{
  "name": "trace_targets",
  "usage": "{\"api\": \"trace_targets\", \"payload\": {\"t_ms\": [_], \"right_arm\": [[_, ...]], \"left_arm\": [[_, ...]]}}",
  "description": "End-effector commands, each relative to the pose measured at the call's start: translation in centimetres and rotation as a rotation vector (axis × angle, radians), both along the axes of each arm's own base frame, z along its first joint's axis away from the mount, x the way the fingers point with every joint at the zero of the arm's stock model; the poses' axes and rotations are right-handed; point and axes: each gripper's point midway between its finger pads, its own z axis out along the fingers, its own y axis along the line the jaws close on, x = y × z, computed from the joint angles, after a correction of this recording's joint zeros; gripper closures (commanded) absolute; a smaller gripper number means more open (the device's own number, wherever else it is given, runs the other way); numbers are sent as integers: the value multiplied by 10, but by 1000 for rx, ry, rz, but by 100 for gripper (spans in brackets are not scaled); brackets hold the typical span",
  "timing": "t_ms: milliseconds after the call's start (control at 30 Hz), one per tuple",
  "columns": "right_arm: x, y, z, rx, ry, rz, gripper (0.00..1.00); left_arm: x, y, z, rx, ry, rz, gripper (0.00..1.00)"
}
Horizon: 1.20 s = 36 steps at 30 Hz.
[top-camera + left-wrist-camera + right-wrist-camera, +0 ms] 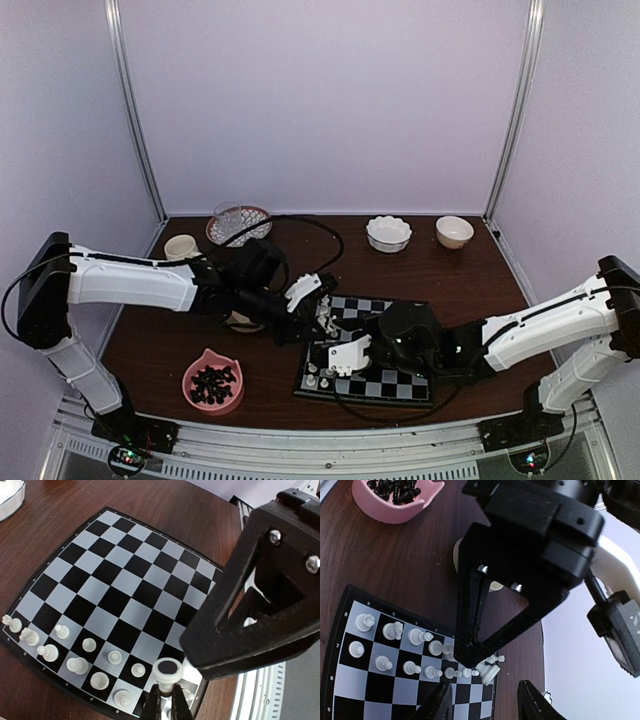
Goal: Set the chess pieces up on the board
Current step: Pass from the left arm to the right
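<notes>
The left claw sits at the bottom of its own wrist view. It is clenched on the stem of a white chessman with a round, hollow-looking top, possibly a rook. The piece is held over the near edge of the chessboard, at the corner end of the back row. Its base is not touching the square. The right claw hovers just beside it over the same end of the board, its fingers spread and holding nothing.

By my judgement the task is less than half done. The other white chessmen stand upright in two rows along one edge. The back row looks nearly full, while the pawn row in front of it is only partly filled; an exact count is hard to make. Every other square is bare, and no dark pieces stand on the board.

The pink bowl sits on the worktop near the left arm's base, well apart from the board. It holds a heap of small black pieces, most likely the black chessmen waiting their turn. A cream bowl lies just beside the board under the left arm, and its contents are hidden.

Along the far edge stand four more containers:
- a cream cup
- a glass dish
- a white scalloped bowl
- a small cream bowl

All are too small in view to tell what, if anything, is inside.
</notes>
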Motion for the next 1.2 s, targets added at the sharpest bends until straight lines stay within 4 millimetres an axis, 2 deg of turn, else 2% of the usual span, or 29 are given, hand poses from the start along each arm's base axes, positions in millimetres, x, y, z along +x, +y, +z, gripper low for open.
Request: {"api": "trace_targets", "payload": {"t_ms": [0, 167, 433, 933, 1067, 1167], "right_arm": [[7, -2, -1, -73, -54, -34, 52], [5, 1, -12, -121, -34, -19, 52], [3, 5, -21, -160, -13, -4, 58], [-7, 11, -27, -175, 19, 53, 68], [-9, 11, -29, -184, 28, 62, 75], [-10, 11, -30, -191, 35, 66, 77]], "left_arm": [[-10, -9, 5, -17, 81, -65, 96], [-14, -13, 2, -11, 114, -90, 96], [-16, -14, 2, -10, 132, -103, 95], [-19, -16, -3, 1, 159, -119, 94], [-19, -16, -4, 10, 166, -119, 93], [-18, -16, -4, 9, 164, -119, 93]]}}
